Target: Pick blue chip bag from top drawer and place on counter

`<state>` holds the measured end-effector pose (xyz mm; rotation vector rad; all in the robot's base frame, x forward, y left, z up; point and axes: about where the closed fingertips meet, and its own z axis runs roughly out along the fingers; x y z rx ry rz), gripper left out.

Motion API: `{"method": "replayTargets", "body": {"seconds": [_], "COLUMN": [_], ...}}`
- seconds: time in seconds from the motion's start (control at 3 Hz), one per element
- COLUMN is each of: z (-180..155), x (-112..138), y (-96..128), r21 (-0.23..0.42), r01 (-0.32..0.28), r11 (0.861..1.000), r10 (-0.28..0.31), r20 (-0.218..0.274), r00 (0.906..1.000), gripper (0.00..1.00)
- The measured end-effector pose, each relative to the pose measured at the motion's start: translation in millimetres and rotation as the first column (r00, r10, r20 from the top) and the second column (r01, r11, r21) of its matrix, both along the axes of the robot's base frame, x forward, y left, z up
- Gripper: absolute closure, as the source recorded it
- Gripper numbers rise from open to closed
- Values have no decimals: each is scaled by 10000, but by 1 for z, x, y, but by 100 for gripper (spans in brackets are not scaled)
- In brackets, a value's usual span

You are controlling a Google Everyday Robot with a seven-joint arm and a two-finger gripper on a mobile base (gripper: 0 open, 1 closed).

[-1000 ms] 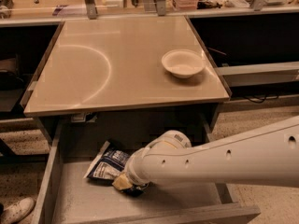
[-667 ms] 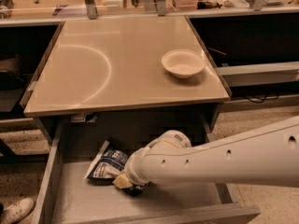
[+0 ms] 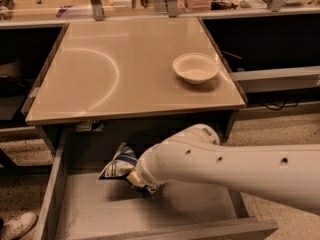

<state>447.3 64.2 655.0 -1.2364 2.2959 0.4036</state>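
The blue chip bag, dark blue and white foil, is in the open top drawer near its back left, tilted up on end. My gripper is at the end of the white arm, which reaches in from the right. It is shut on the bag's right side and mostly hidden behind the wrist. The bag's lower end is just above the drawer's grey floor. The beige counter lies right above the drawer.
A white bowl stands on the counter's right side. A cluttered wooden shelf with metal posts runs behind the counter. Dark open bays flank it. A shoe shows at bottom left on the floor.
The arm has risen. The bag has come up with it and stands more upright.
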Motion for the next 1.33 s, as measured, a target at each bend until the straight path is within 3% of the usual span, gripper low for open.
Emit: {"method": "replayTargets", "body": {"seconds": [0.67, 1.33], "z": [94, 175], "x": [-4, 18], "y": [-44, -61], "r21": [-206, -490], "r01": [454, 419], "r11": [9988, 9979], "r10": [-457, -379], "r20": [-134, 814], "r00": [9989, 9960], "gripper": [100, 100]}}
